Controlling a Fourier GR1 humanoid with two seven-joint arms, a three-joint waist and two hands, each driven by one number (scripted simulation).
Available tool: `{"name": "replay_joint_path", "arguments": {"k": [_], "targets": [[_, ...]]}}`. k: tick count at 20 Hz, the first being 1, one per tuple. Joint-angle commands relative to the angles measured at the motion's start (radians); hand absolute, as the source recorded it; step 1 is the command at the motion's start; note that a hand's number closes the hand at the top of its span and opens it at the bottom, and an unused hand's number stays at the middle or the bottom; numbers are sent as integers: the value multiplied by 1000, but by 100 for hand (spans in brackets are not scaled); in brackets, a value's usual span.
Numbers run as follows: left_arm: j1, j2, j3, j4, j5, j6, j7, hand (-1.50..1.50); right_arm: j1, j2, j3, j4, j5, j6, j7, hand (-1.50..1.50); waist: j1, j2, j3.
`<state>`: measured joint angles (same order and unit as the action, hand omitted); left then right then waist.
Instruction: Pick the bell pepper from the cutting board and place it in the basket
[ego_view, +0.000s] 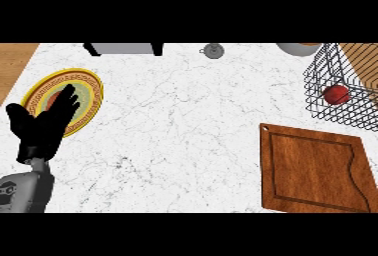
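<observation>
Now | left hand (43, 124): fingers straight, holding nothing, resting at the view's left edge, over the plate (87, 90) | pepper (337, 94): red, inside the basket (332, 80), far to the hand's right | board (317, 170): bare, right of the hand, below the basket

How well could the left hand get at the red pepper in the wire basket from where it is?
Probably not well: the left hand rests open over the plate at the far left, while the pepper sits behind the basket wires far right.
</observation>
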<state>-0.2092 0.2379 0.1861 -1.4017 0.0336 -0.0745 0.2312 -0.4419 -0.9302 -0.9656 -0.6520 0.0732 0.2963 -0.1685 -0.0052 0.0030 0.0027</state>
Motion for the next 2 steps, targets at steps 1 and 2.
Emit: {"name": "replay_joint_path", "arguments": {"k": [1,2], "targets": [[11,26,17,1,11,-23,1,0,119,-85,-29,141,-24,152,-139,-150,5,1,1],[12,-38,-41,-26,-29,23,6,0,132,-131,-43,177,-27,176,-163,-150,4,2,2]]}}
